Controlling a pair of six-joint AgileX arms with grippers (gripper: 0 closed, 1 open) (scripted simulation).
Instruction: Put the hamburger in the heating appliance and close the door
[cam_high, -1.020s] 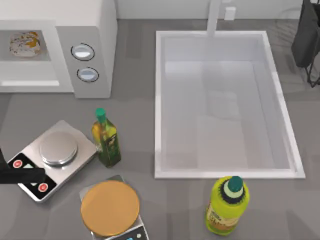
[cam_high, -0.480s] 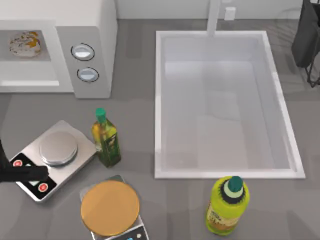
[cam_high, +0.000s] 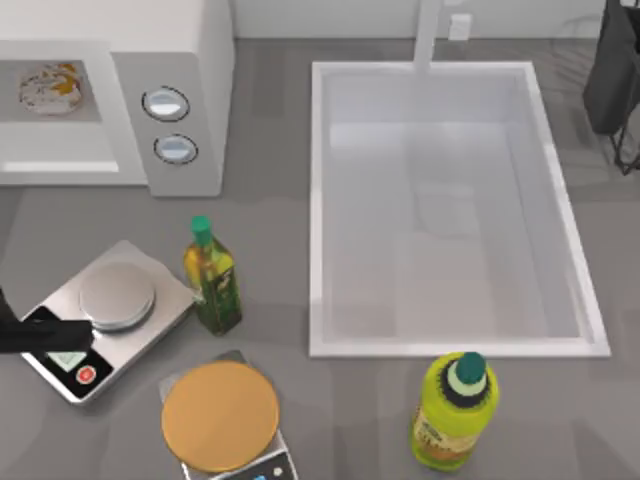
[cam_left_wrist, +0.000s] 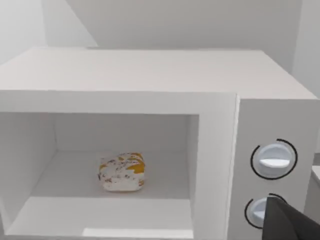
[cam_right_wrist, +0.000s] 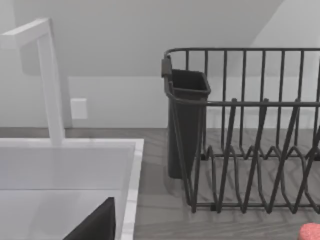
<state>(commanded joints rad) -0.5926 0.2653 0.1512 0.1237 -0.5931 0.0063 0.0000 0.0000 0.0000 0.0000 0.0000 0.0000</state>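
Far left of the surface (cam_high: 270, 200): the microwave (cam_high: 190, 60) stands with its cavity open, and the hamburger (cam_high: 47, 86) sits inside on the cavity floor, toward the back. The left wrist view confirms it, resting flat and apart from both side walls. So the placing step looks done; closing the door is what remains. I can't make out the door itself from here, so which way it swings is unclear. The next move likely calls for the left arm to get behind the door's free edge and push it to.

Left hand (cam_high: 55, 335): a dark bar at the near-left edge, over the corner of the silver kitchen scale (cam_high: 105, 310). Whether its fingers are spread or pressed together, cannot tell; nothing seems held. One dark fingertip pokes into the corner of the left wrist view beside the lower knob (cam_left_wrist: 257, 212).

Moving right: olive oil bottle (cam_high: 212, 278) upright just beside the scale, a tan disc (cam_high: 220, 415) on a second scale near it. Then the white sink (cam_high: 320, 200), a yellow-green bottle (cam_high: 455, 400) in front of it.

Far right: right arm parked by the dish rack (cam_right_wrist: 250, 130), hand state cannot tell.
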